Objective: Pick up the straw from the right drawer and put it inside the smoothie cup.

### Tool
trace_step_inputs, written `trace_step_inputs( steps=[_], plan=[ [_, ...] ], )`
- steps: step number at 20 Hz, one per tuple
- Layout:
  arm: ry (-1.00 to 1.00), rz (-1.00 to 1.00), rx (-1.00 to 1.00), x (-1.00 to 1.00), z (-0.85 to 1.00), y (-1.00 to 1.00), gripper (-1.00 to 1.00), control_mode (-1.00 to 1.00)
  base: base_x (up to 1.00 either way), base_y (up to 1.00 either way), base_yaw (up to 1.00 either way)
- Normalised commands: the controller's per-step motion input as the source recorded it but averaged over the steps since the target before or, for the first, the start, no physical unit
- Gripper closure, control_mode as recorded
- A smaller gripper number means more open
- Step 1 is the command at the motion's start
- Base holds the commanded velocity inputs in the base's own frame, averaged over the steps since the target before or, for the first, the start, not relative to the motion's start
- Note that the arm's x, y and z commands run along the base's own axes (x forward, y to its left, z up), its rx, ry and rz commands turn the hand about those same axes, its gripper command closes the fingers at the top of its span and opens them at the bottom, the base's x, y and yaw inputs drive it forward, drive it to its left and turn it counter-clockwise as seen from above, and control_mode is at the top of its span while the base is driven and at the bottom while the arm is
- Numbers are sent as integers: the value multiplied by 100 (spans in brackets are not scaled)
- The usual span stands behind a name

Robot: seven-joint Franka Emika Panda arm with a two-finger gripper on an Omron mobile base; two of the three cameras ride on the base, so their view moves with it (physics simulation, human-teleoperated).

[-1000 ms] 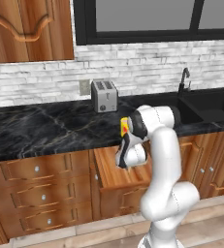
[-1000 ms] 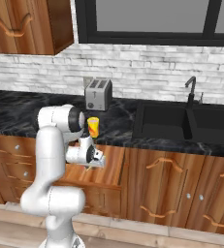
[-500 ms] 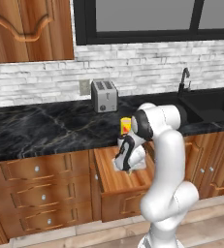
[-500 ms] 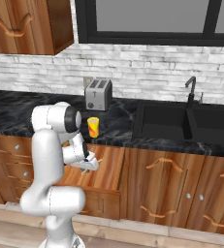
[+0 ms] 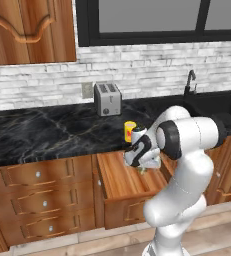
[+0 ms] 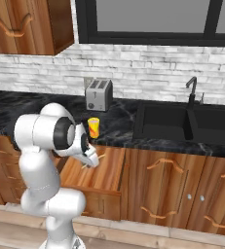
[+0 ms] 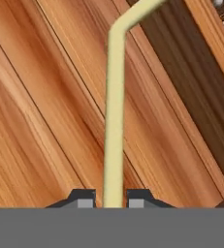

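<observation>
The right drawer (image 5: 122, 182) (image 6: 104, 175) stands pulled out under the counter edge, its plank floor (image 7: 45, 121) close below the hand. The pale yellowish straw (image 7: 114, 121) runs up from between my fingertips and bends toward the upper right; a short bit of the straw (image 6: 101, 157) sticks out of the hand. My gripper (image 7: 111, 199) (image 5: 143, 166) (image 6: 90, 160) hangs low over the drawer's middle, shut on the straw. The yellow smoothie cup (image 5: 130, 131) (image 6: 93, 127) stands upright on the black counter just behind the hand.
A silver toaster (image 5: 108, 98) (image 6: 99, 95) sits at the back of the counter by the brick wall. A sink with a faucet (image 6: 193, 90) lies to the right. Three stacked drawer fronts (image 5: 42, 200) are left of the open drawer.
The hand stayed low at the open drawer and only shifted slightly to the right. The cup and the drawer have stayed put.
</observation>
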Motion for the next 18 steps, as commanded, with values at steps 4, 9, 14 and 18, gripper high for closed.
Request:
trace_step_inputs(
  steps=[4,9,14,18],
  plan=[
    [-7,-9,1,-21,100,-7,100,-100,0,0,0],
    [-15,-1,0,-11,100,0,100,-100,0,0,0],
    [-11,0,0,0,93,0,100,-100,0,0,0],
    [-13,3,0,0,92,0,100,-100,0,0,0]
  ],
)
